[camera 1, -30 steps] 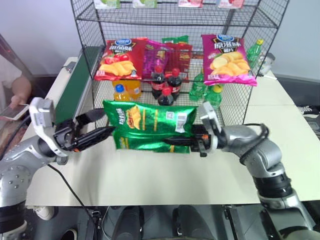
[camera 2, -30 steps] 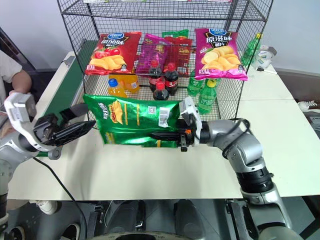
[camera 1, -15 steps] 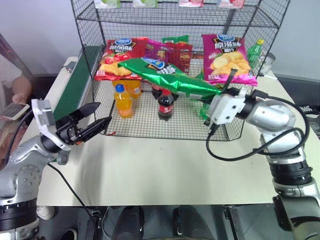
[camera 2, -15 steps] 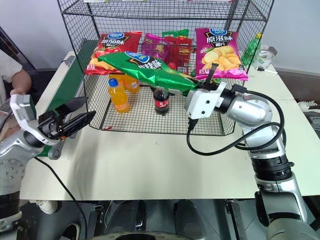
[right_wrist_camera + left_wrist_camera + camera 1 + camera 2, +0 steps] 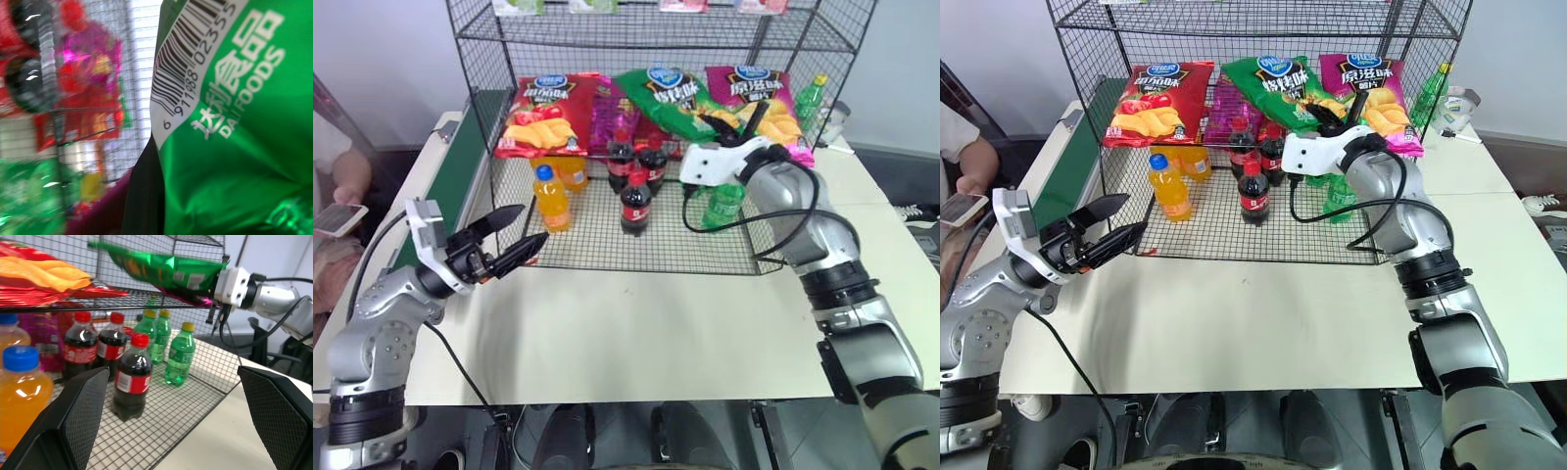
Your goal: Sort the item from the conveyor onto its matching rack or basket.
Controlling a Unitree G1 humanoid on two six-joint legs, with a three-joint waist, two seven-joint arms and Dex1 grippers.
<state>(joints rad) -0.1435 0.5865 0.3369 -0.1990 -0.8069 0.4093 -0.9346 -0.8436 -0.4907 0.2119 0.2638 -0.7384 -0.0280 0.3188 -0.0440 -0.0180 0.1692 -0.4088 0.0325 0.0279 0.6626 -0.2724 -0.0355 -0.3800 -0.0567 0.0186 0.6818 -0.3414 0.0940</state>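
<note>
Most of the job looks done: my right gripper (image 5: 1332, 119) is clamped on the green crisp bag (image 5: 1285, 86), holding it over the black wire rack (image 5: 1234, 230) shelf at twelve o'clock, between the red bag (image 5: 1148, 103) and the magenta bag (image 5: 1376, 86). I judge only the release is left; my left gripper (image 5: 521, 235) hangs with jaws apart at nine o'clock, holding nothing.

A red bag (image 5: 544, 116) and a magenta bag (image 5: 759, 96) lie at upper centre of the head view, above cola bottles (image 5: 636, 176), orange bottles (image 5: 551, 196) and green bottles (image 5: 724, 201). At far left, a person's hand (image 5: 347, 186) rests above a phone (image 5: 337, 219) beside the pale table (image 5: 626, 333).
</note>
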